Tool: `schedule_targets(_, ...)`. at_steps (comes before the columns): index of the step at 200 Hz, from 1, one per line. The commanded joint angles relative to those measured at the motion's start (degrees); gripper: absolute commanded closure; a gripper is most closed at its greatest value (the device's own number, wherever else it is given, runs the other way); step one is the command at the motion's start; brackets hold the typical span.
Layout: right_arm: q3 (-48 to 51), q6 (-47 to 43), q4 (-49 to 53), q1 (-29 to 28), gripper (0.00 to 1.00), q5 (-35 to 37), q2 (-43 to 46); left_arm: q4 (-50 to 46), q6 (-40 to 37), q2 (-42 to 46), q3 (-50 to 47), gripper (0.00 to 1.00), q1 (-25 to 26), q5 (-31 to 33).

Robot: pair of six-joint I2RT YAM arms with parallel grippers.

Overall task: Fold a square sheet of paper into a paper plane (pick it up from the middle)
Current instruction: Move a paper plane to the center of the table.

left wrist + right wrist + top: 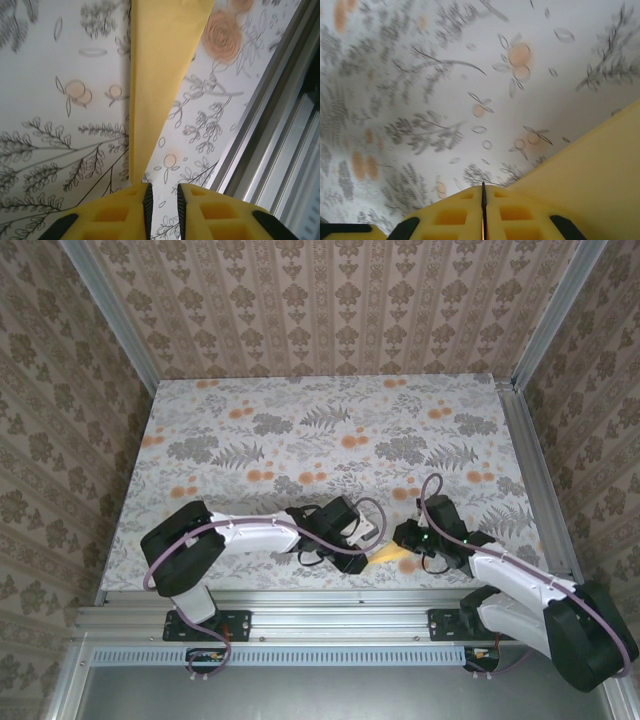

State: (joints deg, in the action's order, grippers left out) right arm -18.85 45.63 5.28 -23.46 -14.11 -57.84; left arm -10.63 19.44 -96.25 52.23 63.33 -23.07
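The paper plane is smooth matt paper; the desk wears matt printed cloth; its rail is brushed metal.

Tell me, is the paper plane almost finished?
Partly. Done: the yellow paper is already folded into a long, narrow, pointed shape on the table. In hand: the left gripper sits at its thin end with jaws slightly apart, and the right gripper is nearly shut beside its wider part. Left: no raised wings show, so some folding probably remains.
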Motion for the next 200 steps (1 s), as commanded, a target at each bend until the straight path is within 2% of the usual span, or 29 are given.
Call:
schedule_targets(1,-2.84,-2.88,6.53,2.06,0.88,-0.92,2.68,-3.78,-2.86,1.49,3.12,0.70,-0.33,2.20)
schedule_targets(43,-5.60,-4.16,13.33,4.65,0.70,-0.66,6.42,-4.91,-4.95,-0.16,6.37,0.53,-0.40,5.96)
schedule_targets(81,-8.38,-5.23,21.15,8.74,0.57,-1.94,10.45,-3.75,-5.66,-2.54,8.34,0.48,0.03,4.80)
schedule_targets(130,-10.95,-4.87,29.32,10.83,0.46,-2.52,12.41,-4.57,-7.51,-7.69,12.63,0.48,1.17,5.84)
schedule_targets(200,-11.22,-5.68,30.45,12.19,0.42,-4.68,12.40,-6.31,-9.38,-12.29,15.78,0.60,2.56,8.67)
